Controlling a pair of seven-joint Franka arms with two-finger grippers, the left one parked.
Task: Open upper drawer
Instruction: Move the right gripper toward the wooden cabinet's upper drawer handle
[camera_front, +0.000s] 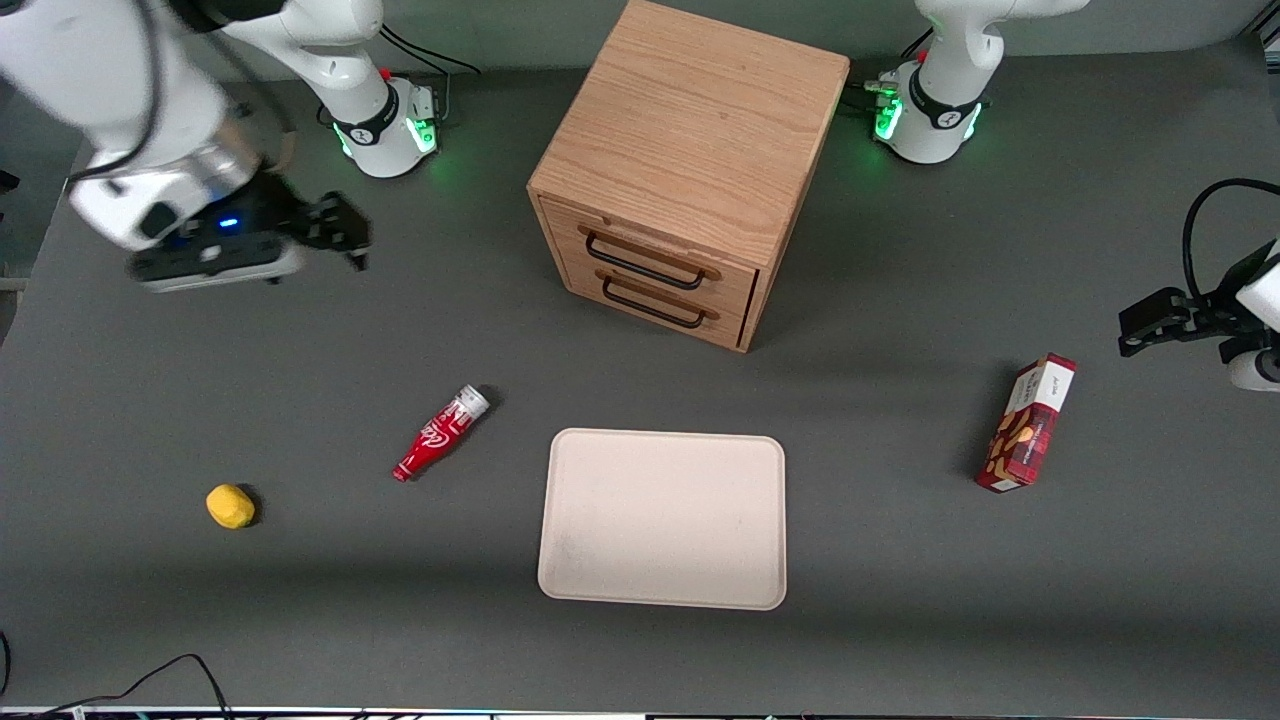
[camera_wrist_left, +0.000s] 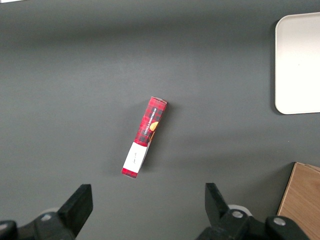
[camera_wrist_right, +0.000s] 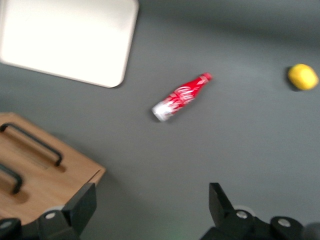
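The oak cabinet (camera_front: 690, 140) stands at the middle of the table, far from the front camera. Its upper drawer (camera_front: 655, 255) is shut, and its thin black wire handle (camera_front: 640, 265) runs across the front. The lower drawer (camera_front: 655, 305) below it is shut too. My right gripper (camera_front: 350, 238) hangs open and empty above the table, toward the working arm's end, well apart from the cabinet. The right wrist view shows the open gripper (camera_wrist_right: 151, 195) over bare table, with the cabinet's front corner (camera_wrist_right: 95, 172) and the upper drawer's handle (camera_wrist_right: 11, 176) beside it.
A cream tray (camera_front: 662, 590) lies in front of the cabinet, nearer the front camera. A red bottle (camera_front: 440, 433) lies beside the tray, and a yellow lemon (camera_front: 230, 506) lies toward the working arm's end. A red box (camera_front: 1027, 423) stands toward the parked arm's end.
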